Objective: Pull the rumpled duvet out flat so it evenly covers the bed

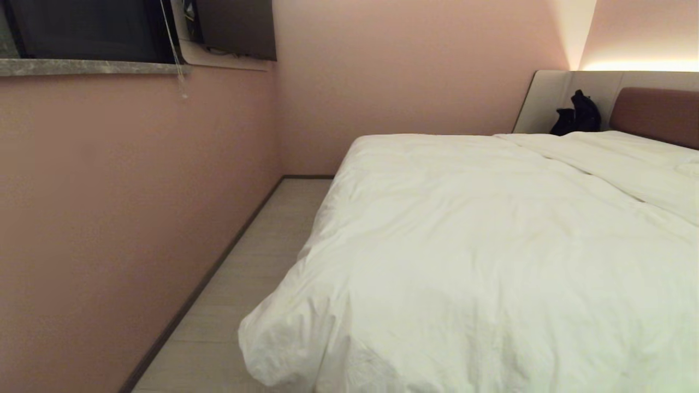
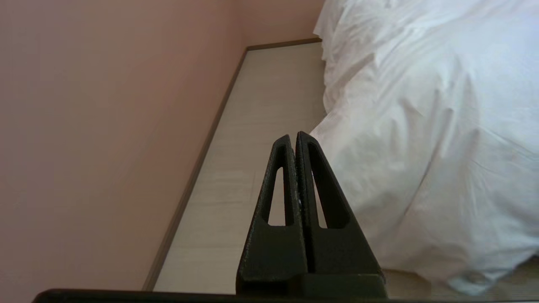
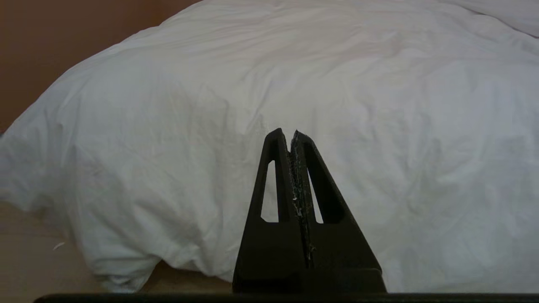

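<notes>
A puffy white duvet (image 1: 491, 245) lies over the bed and hangs off its near corner (image 1: 284, 344) toward the floor. The bed's brown headboard (image 1: 655, 112) shows at the far right in its pale surround. Neither arm appears in the head view. In the left wrist view my left gripper (image 2: 293, 135) is shut and empty, short of the duvet (image 2: 421, 126), over the floor strip beside the bed. In the right wrist view my right gripper (image 3: 286, 132) is shut and empty, facing the duvet's hanging end (image 3: 294, 84) without touching it.
A pink wall (image 1: 109, 218) runs close along the left, leaving a narrow strip of pale floor (image 1: 246, 284) beside the bed. A dark window (image 1: 87, 27) with a stone sill sits high on that wall. A black bag (image 1: 579, 114) leans by the headboard surround.
</notes>
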